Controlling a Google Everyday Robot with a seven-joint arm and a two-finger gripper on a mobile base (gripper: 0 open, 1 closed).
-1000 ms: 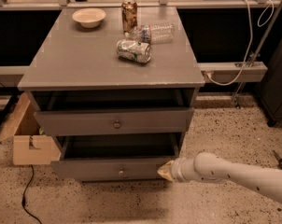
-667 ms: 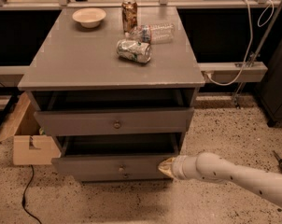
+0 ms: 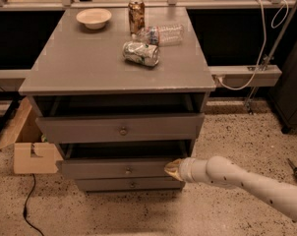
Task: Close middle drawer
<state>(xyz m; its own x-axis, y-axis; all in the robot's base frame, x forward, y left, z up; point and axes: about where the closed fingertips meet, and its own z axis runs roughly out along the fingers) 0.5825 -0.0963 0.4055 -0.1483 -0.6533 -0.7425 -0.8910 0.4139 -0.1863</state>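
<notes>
Nearest, gripper (image 3: 169,168) on a white arm, fingers pressed together into one yellowish tip, touching the right end of the low grey wooden middle drawer (image 3: 104,169), partly pulled out beneath the taller open grey drawer (image 3: 89,128); beyond, on the grey worktop (image 3: 70,63), crushed can (image 3: 140,53), clear plastic bottle (image 3: 161,33), upright can (image 3: 136,14), pale bowl (image 3: 93,17).

No legible text anywhere, print on the lying can (image 3: 141,53) unreadable, jaws at right end of middle drawer (image 3: 109,169)
</notes>
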